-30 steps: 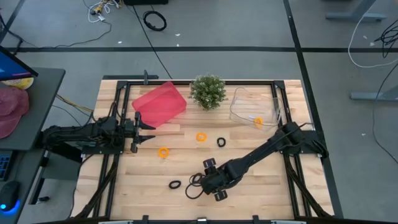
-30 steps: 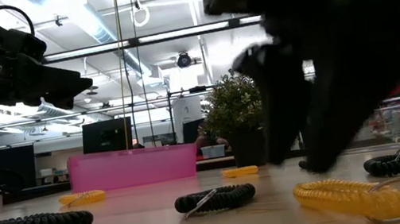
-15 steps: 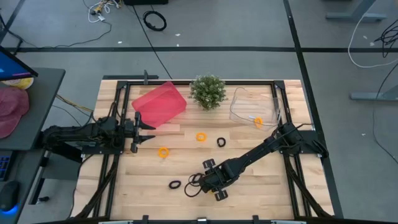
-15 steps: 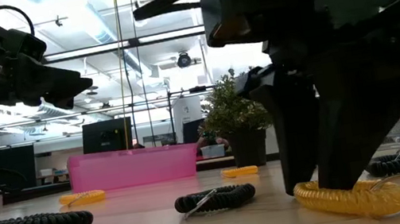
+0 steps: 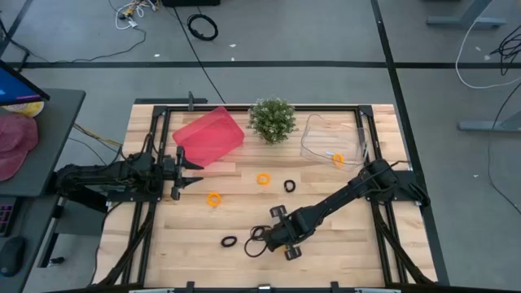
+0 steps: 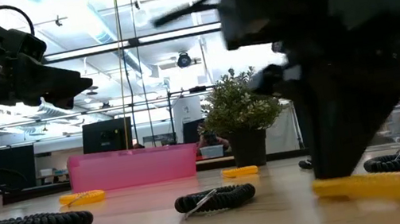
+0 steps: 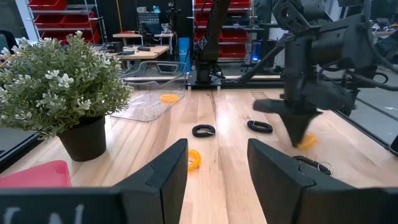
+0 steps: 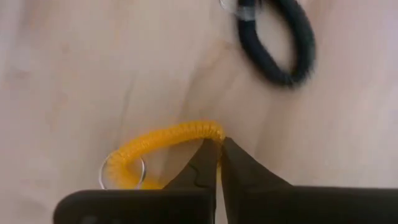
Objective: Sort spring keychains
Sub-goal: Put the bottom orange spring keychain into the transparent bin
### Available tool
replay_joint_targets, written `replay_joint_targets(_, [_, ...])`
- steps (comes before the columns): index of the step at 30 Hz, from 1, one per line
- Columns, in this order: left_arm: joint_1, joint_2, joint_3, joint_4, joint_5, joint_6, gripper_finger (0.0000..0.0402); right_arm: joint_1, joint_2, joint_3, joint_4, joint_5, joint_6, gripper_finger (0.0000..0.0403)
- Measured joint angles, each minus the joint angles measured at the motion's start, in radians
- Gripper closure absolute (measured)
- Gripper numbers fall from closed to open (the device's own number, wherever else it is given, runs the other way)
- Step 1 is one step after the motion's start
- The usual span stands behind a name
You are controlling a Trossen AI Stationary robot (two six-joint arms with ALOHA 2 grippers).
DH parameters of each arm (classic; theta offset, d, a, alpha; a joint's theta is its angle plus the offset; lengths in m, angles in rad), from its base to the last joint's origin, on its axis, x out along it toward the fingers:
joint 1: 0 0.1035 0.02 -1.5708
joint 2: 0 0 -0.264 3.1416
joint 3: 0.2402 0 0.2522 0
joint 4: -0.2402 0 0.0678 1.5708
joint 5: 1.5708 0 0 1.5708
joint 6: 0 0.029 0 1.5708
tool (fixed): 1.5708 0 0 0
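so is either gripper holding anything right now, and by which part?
The right gripper is pinched shut on an orange spring keychain, gripping the coil at one end, opposite its metal ring. The left gripper is open and holds nothing.

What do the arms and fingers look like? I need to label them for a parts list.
Both arms are dark, nearly black, built of jointed segments. The left arm carries thin dark cables along its body, and its gripper has two broad, flat, matte black fingers. The right gripper has black fingers tapering to narrow tips. No markings are legible.
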Motion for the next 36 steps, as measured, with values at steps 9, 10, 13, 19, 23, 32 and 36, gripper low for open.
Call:
replay_joint_targets(9, [0.000,0.000,0.000,0.000,0.000,0.000,0.0230,0.017,-0.167,0.000,-0.272,0.304,0.176,0.0402])
replay_joint_targets(10, [0.000,0.000,0.000,0.000,0.000,0.000,0.0230,0.017,-0.193,0.000,-0.309,0.332,0.195,0.0402])
replay_joint_targets(13, [0.000,0.000,0.000,0.000,0.000,0.000,0.0230,0.014,-0.271,0.003,-0.414,0.413,0.242,0.0403])
replay_joint_targets(19, [0.000,0.000,0.000,0.000,0.000,0.000,0.0230,-0.003,-0.414,0.003,-0.636,0.611,0.384,0.0403])
replay_joint_targets(23, [0.000,0.000,0.000,0.000,0.000,0.000,0.0230,-0.031,-0.480,0.003,-0.733,0.702,0.537,0.0403])
replay_joint_targets(32, [0.000,0.000,0.000,0.000,0.000,0.000,0.0230,-0.096,-0.498,0.004,-0.901,0.851,0.902,0.0403])
replay_joint_targets(36, [0.000,0.000,0.000,0.000,0.000,0.000,0.0230,-0.133,-0.500,0.004,-0.902,0.880,0.971,0.0403])
